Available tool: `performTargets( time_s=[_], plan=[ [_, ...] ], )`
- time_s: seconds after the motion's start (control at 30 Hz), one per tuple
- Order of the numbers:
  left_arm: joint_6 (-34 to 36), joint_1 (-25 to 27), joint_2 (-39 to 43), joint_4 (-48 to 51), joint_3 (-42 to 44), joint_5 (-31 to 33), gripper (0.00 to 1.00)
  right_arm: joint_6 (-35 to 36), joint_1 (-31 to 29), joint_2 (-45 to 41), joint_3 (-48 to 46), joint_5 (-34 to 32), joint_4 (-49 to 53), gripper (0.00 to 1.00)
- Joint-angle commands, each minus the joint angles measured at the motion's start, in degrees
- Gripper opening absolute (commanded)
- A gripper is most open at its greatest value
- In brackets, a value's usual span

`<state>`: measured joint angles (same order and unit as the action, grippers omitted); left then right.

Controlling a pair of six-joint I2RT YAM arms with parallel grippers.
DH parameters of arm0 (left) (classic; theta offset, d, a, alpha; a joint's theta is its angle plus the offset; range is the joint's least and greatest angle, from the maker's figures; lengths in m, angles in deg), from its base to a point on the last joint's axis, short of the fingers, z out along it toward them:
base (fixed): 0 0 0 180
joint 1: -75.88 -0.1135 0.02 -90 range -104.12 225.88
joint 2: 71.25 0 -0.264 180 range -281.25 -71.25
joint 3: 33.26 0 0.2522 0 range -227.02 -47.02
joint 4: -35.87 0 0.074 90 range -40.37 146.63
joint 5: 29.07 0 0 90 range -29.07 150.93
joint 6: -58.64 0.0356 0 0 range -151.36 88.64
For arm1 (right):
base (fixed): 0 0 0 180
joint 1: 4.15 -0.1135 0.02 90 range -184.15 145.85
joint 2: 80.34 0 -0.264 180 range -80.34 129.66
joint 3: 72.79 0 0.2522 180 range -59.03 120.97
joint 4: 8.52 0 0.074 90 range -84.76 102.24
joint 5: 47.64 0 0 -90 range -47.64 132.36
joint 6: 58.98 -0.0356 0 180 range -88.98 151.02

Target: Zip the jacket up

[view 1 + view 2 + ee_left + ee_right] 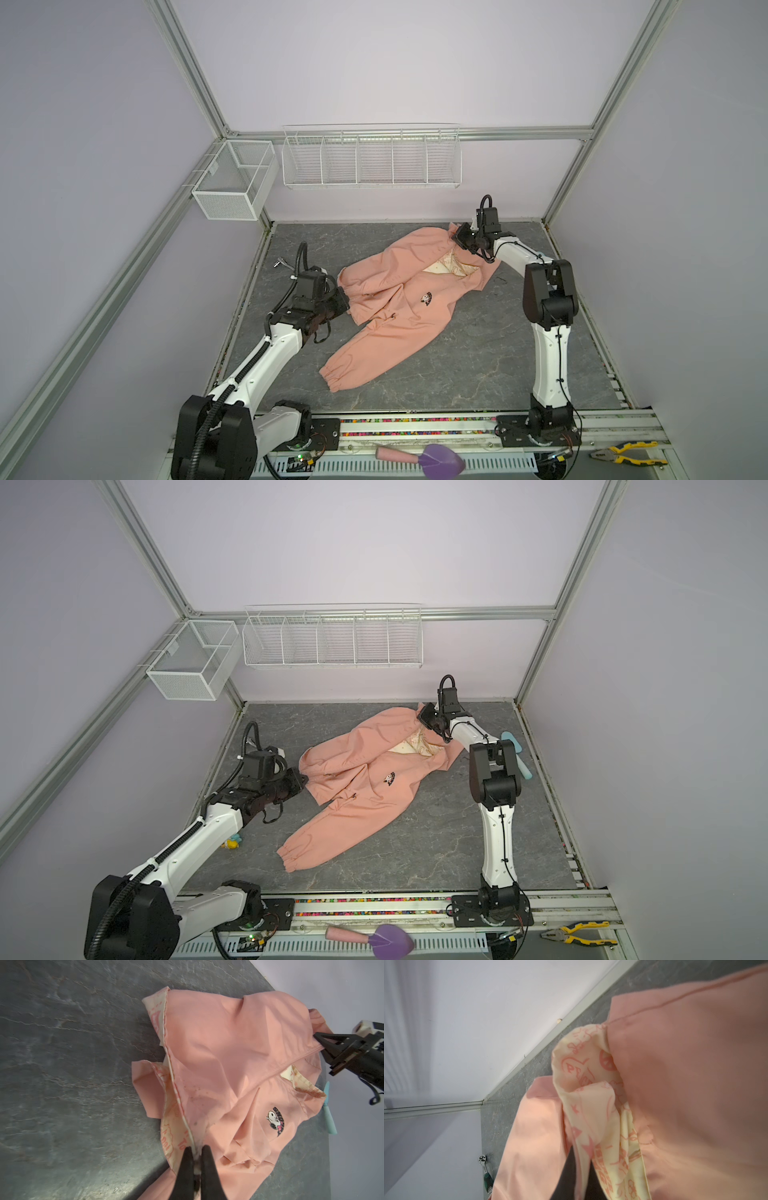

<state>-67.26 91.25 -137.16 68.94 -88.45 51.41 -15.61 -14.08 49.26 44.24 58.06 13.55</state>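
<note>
On the tabletop: the jacket (399, 299) is laid front-up across the middle of the grey table (478, 353), with its hem toward the left arm and its neck toward the right arm at the far side.
Left side: the left claw (195, 1153) is closed on the jacket's lower front edge, and pale zip tape is pinched between its fingers (185, 1167).
Right side: the right claw (319, 1043) is clamped on pink cloth at the neck end; which layer is caught cannot be told.
Reason for the hold: a taut crease is seen running between the two grips, so the front edge is judged to be stretched to draw the zip line straight.
Front: one panel is folded over and the cream lining (451, 266) is exposed near the neck, so the zip is judged not yet closed.
Badge: the chest badge (425, 298) is turned upward beside the opening.
Sleeve: one sleeve is spread toward the near edge, and its cuff (336, 376) is left flat, well apart from both claws.
Slider: it cannot be made out in any view.
</note>
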Motion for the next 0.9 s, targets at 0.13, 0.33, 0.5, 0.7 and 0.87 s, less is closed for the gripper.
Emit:
performTargets(
  time_s=[0.13, 0.33, 0.5, 0.7, 0.87],
  plan=[
    [2.4, -0.9, 1.9, 4.9, -4.3, 10.6, 0.0, 2.6, 1.7, -1.3, 4.2, 2.6, 0.8, 0.07],
    [2.9, -1.1, -0.7, 4.2, -4.4, 8.6, 0.0, 4.0, 1.7, 1.4, 5.5, 5.1, 4.5, 0.07],
    [2.8, -1.1, -1.6, 3.2, -3.8, 8.4, 0.0, 6.9, 1.9, 0.6, 3.6, 4.2, 8.1, 0.14],
    [2.7, -1.1, -2.3, 3.1, -3.8, 8.0, 0.0, 11.0, 3.3, -5.4, -0.3, -0.8, 15.0, 0.45],
    [2.8, -1.1, -2.3, 2.8, -3.7, 7.4, 0.0, 14.6, 2.9, -13.6, -6.7, -5.3, 19.5, 0.48]
  ],
)
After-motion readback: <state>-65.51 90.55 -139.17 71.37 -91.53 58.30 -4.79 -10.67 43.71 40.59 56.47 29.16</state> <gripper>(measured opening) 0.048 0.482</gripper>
